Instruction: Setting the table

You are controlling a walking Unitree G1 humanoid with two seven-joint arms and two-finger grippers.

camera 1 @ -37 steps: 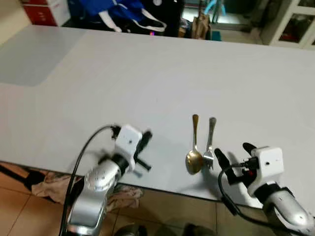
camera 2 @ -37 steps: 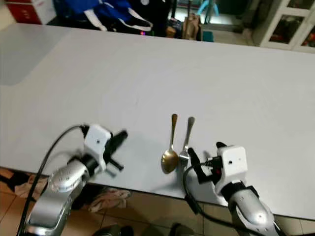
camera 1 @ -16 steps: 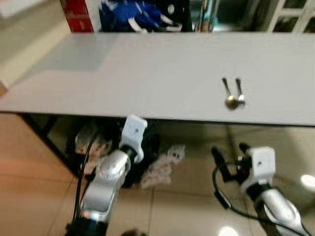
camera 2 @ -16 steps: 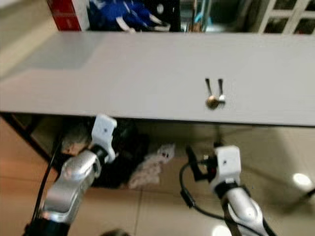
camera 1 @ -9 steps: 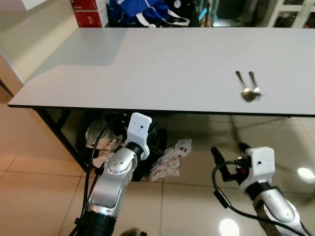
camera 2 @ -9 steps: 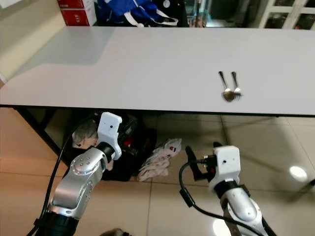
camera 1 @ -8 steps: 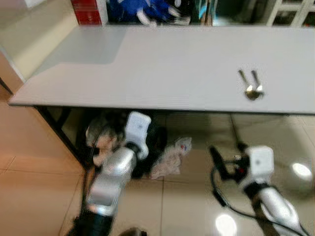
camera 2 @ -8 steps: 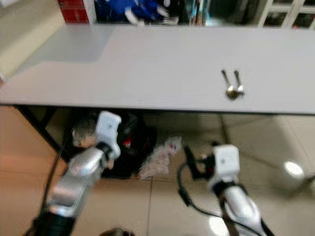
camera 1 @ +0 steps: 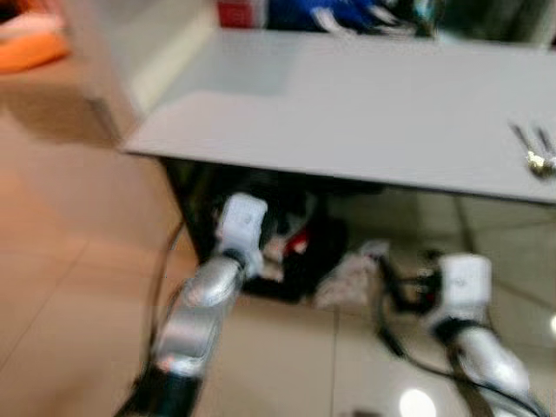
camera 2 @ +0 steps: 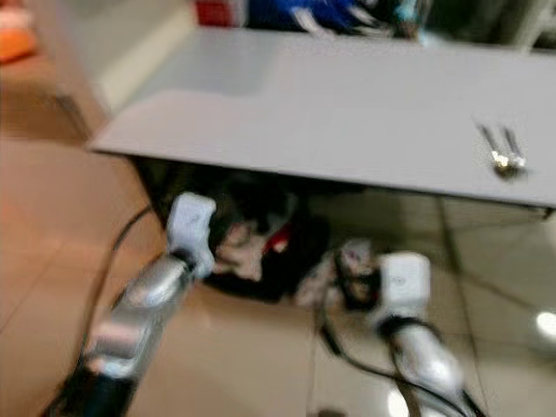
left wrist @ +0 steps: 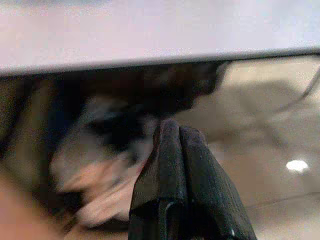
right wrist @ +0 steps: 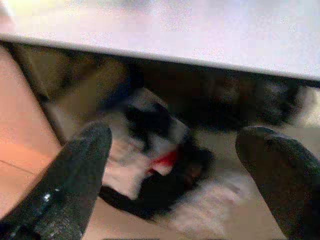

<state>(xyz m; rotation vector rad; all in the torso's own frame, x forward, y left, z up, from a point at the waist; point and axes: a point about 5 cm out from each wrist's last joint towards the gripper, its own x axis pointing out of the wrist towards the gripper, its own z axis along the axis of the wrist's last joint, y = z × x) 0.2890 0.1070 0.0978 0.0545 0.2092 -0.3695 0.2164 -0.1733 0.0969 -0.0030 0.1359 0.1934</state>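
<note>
A spoon and a fork (camera 1: 537, 151) lie side by side near the right front edge of the grey table (camera 1: 365, 104); the spoon (camera 2: 492, 146) sits just left of the fork (camera 2: 512, 148). Both arms hang low in front of the table, over the floor. My left gripper (left wrist: 176, 145) is shut with nothing in it, pointing under the table edge. My right gripper (right wrist: 175, 150) is open and empty, its two fingers (right wrist: 75, 170) spread wide apart. The head views are blurred.
Dark bags and crumpled cloths (camera 2: 252, 239) lie under the table. Tan tiled floor (camera 1: 69, 261) stretches to the left. A cream wall or cabinet (camera 1: 130, 52) stands by the table's left end. Red boxes and blue fabric (camera 1: 330, 13) sit behind the table.
The whole view has swung to the left and blurred: the table and cutlery have shifted right in the picture and more floor shows. The cutlery has not moved on the table.
</note>
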